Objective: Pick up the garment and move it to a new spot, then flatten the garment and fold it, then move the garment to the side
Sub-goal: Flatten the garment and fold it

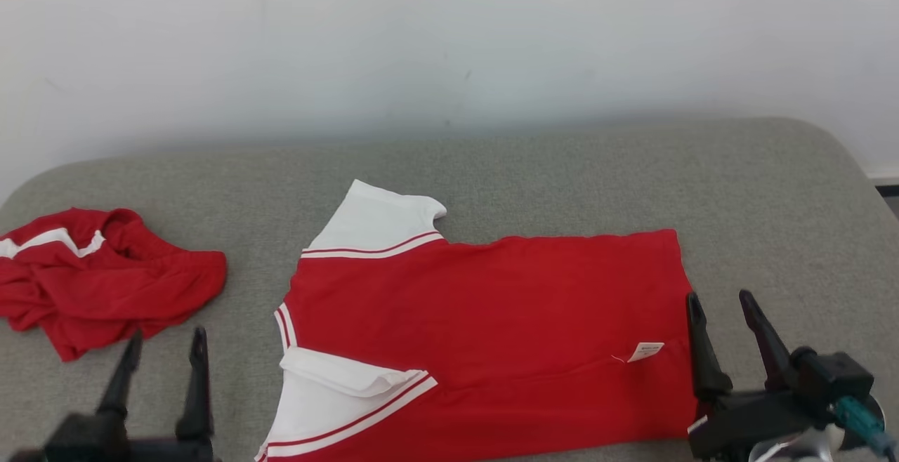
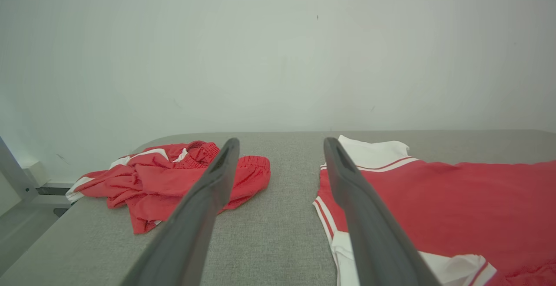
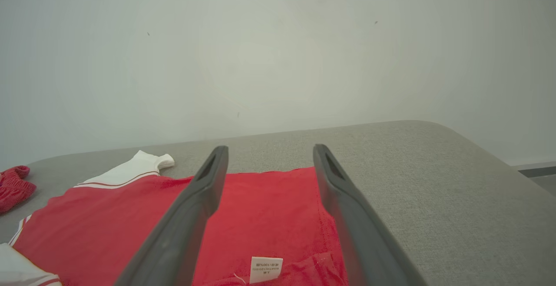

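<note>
The garment (image 1: 491, 307), a red shirt with white sleeves, lies spread flat in the middle of the grey table (image 1: 562, 181), collar end to the left. Its near edge is turned up, showing a small white label (image 1: 646, 351). My right gripper (image 1: 720, 300) is open at the shirt's right hem, nothing between its fingers; in the right wrist view the right gripper (image 3: 270, 148) points over the red cloth (image 3: 260, 216) and the label (image 3: 266, 268). My left gripper (image 1: 166, 339) is open and empty, left of the shirt. The left gripper (image 2: 282, 141) frames bare table beside the shirt (image 2: 456, 203).
A second red garment with white stripes (image 1: 105, 279) lies crumpled at the table's left end, just beyond my left fingers, also seen as a heap (image 2: 165, 177) in the left wrist view. A pale wall stands behind the table. The table's right corner is rounded.
</note>
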